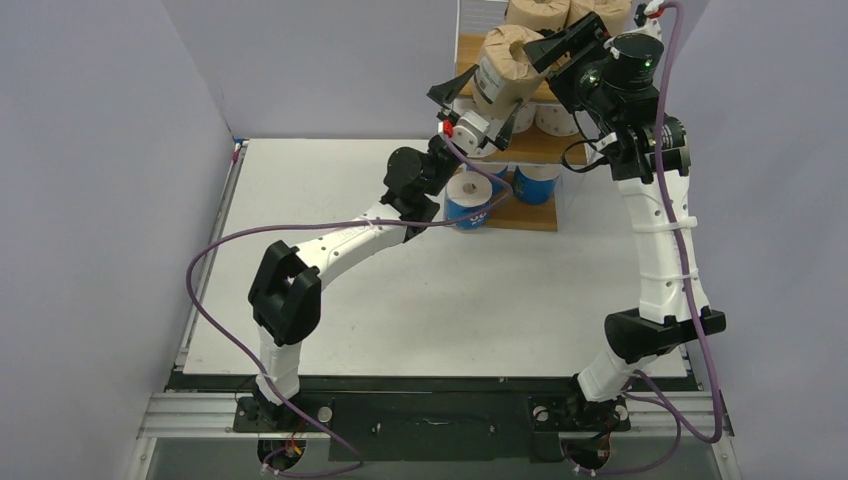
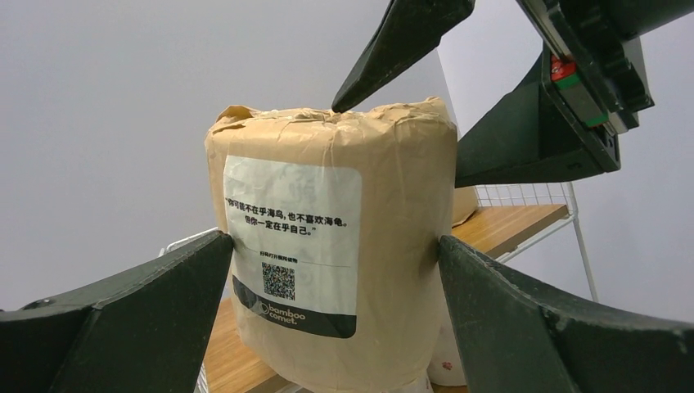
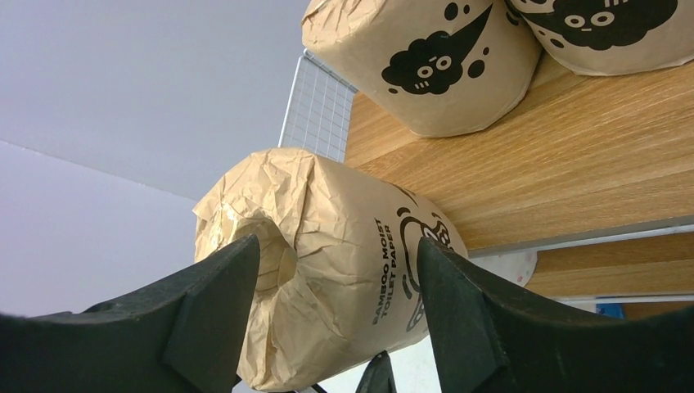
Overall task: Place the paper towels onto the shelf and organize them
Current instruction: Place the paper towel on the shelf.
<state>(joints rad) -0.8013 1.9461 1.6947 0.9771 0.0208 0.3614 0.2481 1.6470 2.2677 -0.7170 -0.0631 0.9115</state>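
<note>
Shelf [image 3: 532,172]: the top board lies just beyond and below the right gripper [image 3: 337,246]. Two more brown rolls [image 3: 425,65] sit on that board. The blue-and-white rolls [image 1: 468,200] are on the lowest board, well below the left gripper [image 2: 335,239]. The brown roll [image 2: 327,164] is in the air between the two grippers, off the shelf and just short of the top board's front edge. The left gripper's jaws are spread very wide, both fingers [image 2: 123,319] pressed to opposite sides of the roll's barrel; it carries the roll. The right gripper is part open and straddles the roll; one tip touches the crumpled top end, the other lies beside the barrel. Whether it grips cannot be told. The roll's axis runs crosswise to the left jaws' closing line, hollow end toward the right gripper. Its label [image 2: 292,246] faces the left wrist. Judgement: light, soft and easily dented; the crinkled paper wrap should give fair friction. Best taken across the barrel at mid-height, since the ends would cave at the core.
</note>
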